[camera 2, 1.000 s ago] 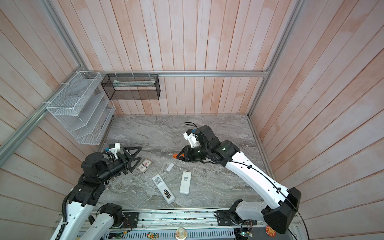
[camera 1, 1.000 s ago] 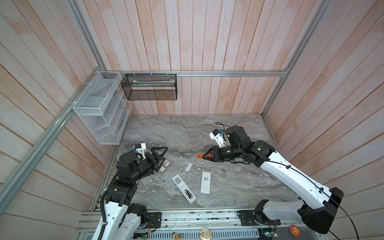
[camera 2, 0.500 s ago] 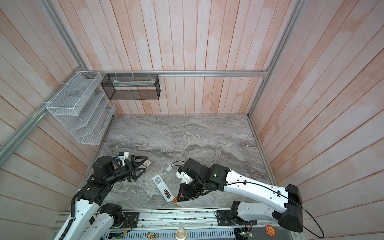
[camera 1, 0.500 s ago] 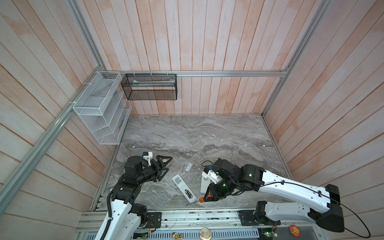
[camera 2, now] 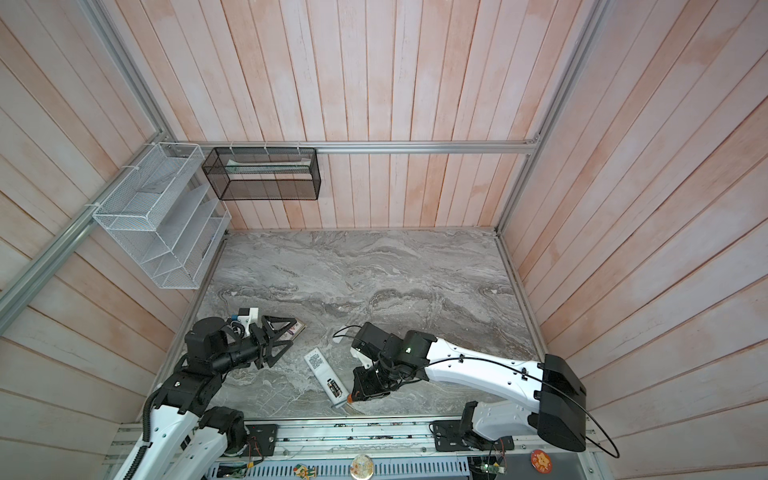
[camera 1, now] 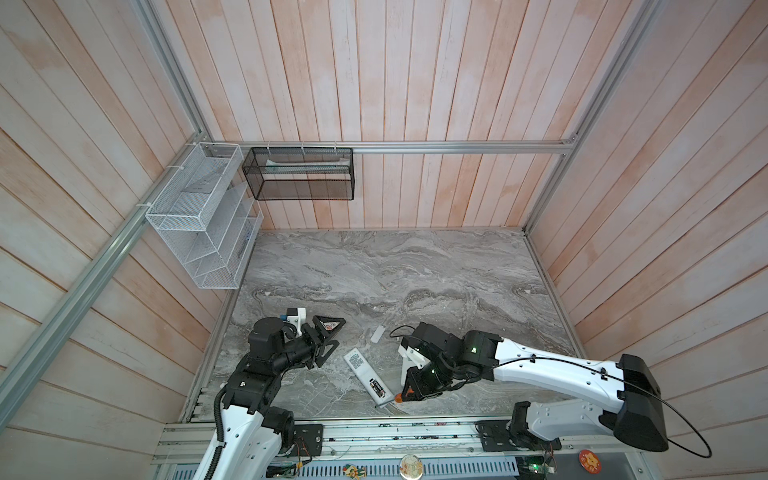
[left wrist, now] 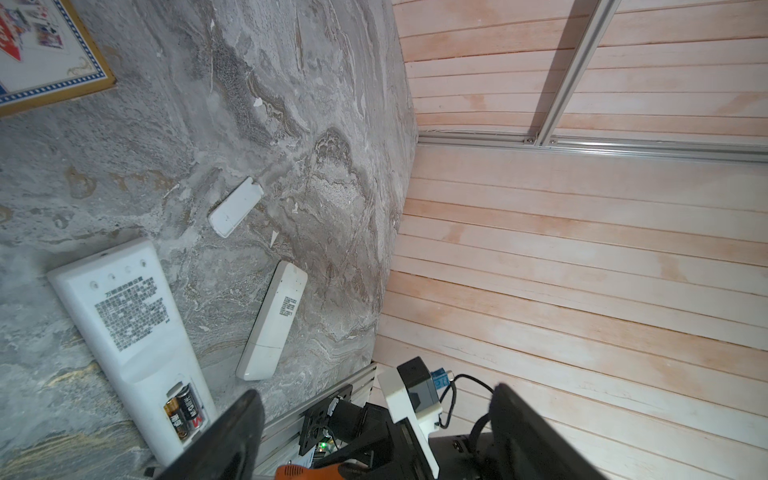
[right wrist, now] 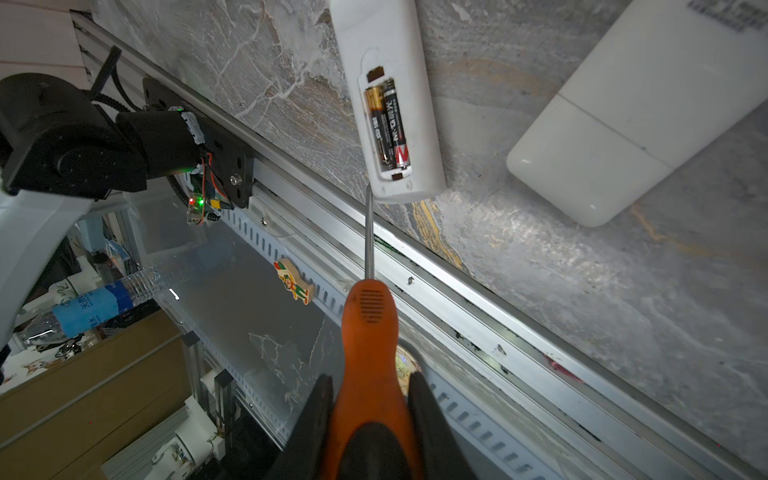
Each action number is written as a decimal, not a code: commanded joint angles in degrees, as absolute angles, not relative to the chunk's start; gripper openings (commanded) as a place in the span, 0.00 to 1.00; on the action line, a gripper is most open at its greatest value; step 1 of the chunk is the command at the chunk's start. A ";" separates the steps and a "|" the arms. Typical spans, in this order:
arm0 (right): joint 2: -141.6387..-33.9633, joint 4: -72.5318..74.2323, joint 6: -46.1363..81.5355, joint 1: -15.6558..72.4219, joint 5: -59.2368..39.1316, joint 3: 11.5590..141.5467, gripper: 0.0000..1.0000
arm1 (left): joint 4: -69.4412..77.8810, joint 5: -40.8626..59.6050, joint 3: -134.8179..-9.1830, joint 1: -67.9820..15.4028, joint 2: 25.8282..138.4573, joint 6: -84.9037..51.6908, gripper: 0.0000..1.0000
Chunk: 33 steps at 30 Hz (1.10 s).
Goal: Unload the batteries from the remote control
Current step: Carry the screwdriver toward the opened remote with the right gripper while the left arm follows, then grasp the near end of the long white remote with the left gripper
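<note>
Two batteries lie side by side in the open bay of the remote, which is face down on the desk near its front rail. The right end effector pinches a screwdriver by the handle, tip at the remote's end edge; the left end effector is spread and empty, apart from the remote. Judgement: the cells are light, rigid, smooth and snugly seated, so lever at an exposed end; the light remote may slide unless pinned.

Two remotes; two batteries; one screwdriver
</note>
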State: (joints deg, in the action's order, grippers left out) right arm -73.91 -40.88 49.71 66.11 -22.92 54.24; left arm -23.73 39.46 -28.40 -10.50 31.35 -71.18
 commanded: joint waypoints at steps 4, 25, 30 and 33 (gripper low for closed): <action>-74.50 -46.58 49.60 63.88 -17.64 55.20 0.00 | -25.04 40.74 -27.25 -10.24 31.02 -69.96 0.87; -66.75 -54.38 51.11 61.18 -14.93 64.23 0.00 | -43.66 36.16 -49.40 -19.10 50.97 -35.23 0.99; -61.28 -58.08 50.02 57.27 -10.53 65.45 0.00 | -46.21 30.49 -59.74 -25.60 56.32 -15.65 1.00; -59.96 -58.35 46.49 51.85 -11.56 66.32 0.00 | -43.92 28.61 -59.99 -28.96 55.77 2.01 1.00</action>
State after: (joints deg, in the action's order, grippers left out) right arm -60.29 -55.37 49.23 55.18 -13.45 64.86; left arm -42.15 32.34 -59.31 -26.83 56.16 -19.31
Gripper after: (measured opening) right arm 0.266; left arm 0.998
